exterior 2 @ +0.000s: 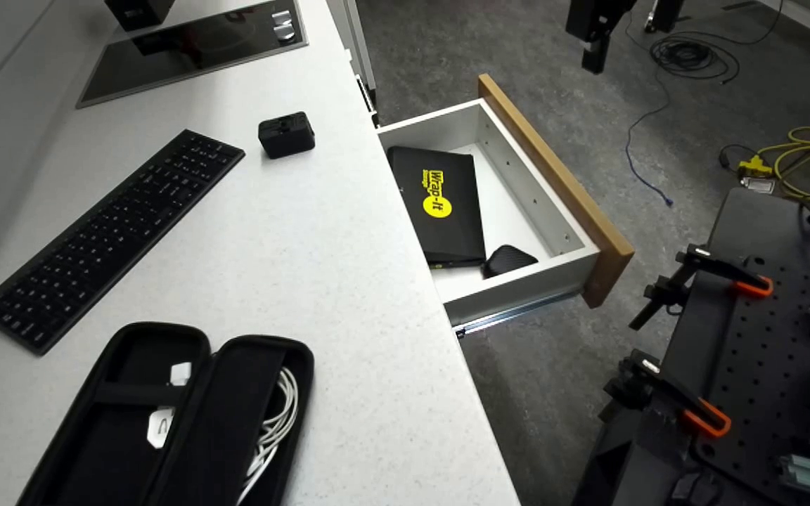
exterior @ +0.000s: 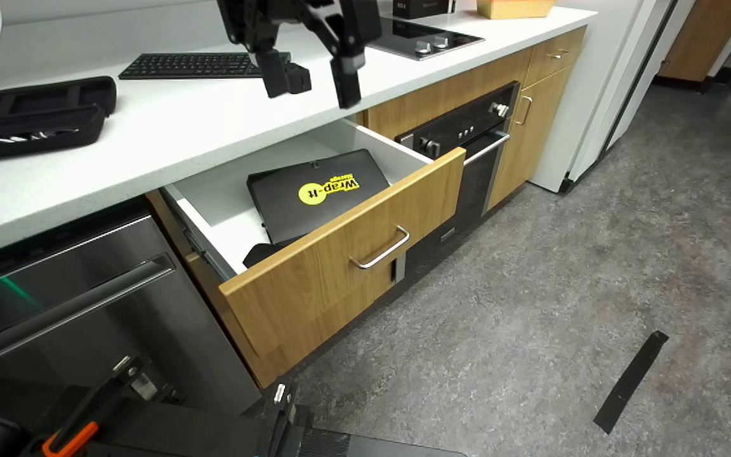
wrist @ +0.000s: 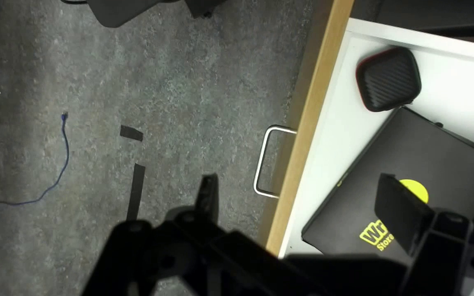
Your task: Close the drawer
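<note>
The drawer is pulled out; its light-wood front and white inner walls show in both exterior views and the wrist view. Its silver bar handle also shows in the wrist view; in an exterior view it is hidden behind the front. Inside lie a black Wrap-It case and a small ribbed black case. My gripper is open and empty, raised above the drawer and apart from it. In the wrist view its fingers spread across the drawer front's top edge.
The white counter overhangs the drawer and carries a keyboard, an open black pouch, a small black cube and a cooktop. An oven and a steel appliance flank the drawer. A clamped black table stands opposite.
</note>
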`<action>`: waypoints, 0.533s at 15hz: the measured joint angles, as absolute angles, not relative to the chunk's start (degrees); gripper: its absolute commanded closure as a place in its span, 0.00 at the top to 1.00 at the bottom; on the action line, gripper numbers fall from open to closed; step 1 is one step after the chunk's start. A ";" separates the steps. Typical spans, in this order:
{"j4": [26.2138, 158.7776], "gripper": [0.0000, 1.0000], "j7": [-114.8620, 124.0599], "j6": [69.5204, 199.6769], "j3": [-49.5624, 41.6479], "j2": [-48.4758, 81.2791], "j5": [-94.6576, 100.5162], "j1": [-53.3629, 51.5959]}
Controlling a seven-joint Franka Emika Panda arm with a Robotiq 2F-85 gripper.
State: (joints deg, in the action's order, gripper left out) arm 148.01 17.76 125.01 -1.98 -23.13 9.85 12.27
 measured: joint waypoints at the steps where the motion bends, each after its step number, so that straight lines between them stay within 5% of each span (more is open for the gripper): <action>1: 147.97 1.00 17.63 125.22 -2.35 -22.39 9.85 12.50; 8: 147.75 1.00 17.85 125.25 -1.87 -21.97 9.85 12.39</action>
State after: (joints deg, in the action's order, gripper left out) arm 147.75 17.85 125.25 -1.87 -21.97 9.85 12.39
